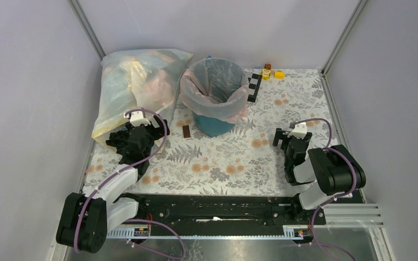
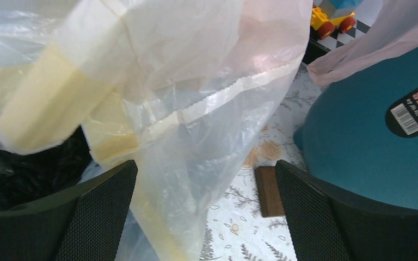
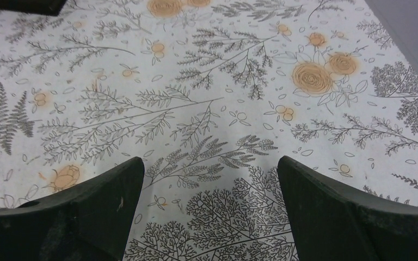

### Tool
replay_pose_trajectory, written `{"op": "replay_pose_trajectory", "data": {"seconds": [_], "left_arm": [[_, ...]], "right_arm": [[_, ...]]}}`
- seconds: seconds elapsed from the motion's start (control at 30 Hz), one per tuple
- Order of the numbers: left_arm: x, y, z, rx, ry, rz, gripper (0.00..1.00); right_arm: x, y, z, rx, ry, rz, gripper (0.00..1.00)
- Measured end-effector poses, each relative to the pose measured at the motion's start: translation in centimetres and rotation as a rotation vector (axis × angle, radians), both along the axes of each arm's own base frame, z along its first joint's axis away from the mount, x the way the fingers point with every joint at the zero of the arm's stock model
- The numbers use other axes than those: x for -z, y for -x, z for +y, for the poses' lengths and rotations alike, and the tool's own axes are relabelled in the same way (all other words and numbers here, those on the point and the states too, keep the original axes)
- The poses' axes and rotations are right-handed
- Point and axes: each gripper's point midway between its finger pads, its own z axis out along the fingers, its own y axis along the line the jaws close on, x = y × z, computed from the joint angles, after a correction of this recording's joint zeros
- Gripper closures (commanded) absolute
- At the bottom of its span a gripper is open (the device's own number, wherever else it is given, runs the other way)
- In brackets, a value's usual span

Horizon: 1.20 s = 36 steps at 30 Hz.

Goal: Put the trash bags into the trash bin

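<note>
1. Top view: the round teal-blue plastic trash bin (image 1: 215, 124), lined with pale pink film, stands toward 12 o'clock on the table. The large translucent yellowish plastic trash bag (image 1: 136, 81) lies just beside it at 9 o'clock. My left gripper (image 1: 121, 133) is at the bag's 6 o'clock edge. My right gripper (image 1: 286, 140) is at the bin's 4 o'clock, well apart.
2. Left wrist: my left gripper (image 2: 204, 168) is spread wide, gripping nothing, with the trash bag (image 2: 185, 81) filling 12 o'clock. The trash bin (image 2: 359, 136) is at 3 o'clock, a small brown block (image 2: 268, 190) beside its base.
3. Right wrist: my right gripper (image 3: 209, 163) gapes wide over the floral tablecloth (image 3: 196, 81), holding nothing.
</note>
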Motion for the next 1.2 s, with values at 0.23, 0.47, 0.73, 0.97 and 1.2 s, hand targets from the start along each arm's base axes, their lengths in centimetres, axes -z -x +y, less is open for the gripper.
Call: {"op": "replay_pose_trajectory", "data": {"seconds": [0.23,0.47,0.73,0.97,1.2], "left_arm": [[0.6,0.8,1.6,-0.018,-0.132,-0.039,0.01],[2.4,1.4,3.2,0.005,-0.242,-0.085,0.01],[6.8,0.0,4.8,0.036,-0.266,-0.036,0.01],[6.3,-2.8,4.2,0.085,-0.253,-0.055,0.01],[6.1,-3.0,4.2,0.083,-0.252,-0.062,0.01]], "right_arm": [[-0.6,-1.2,-0.5,0.019,0.0,-0.019,0.0],[-0.8,-1.4,-0.5,0.019,-0.001,-0.026,0.0],[-1.0,-1.6,-0.5,0.021,-0.002,-0.03,0.0],[-1.1,-1.7,-0.7,0.026,-0.002,-0.031,0.0],[-0.9,-1.7,-0.7,0.026,-0.002,-0.026,0.0]]}}
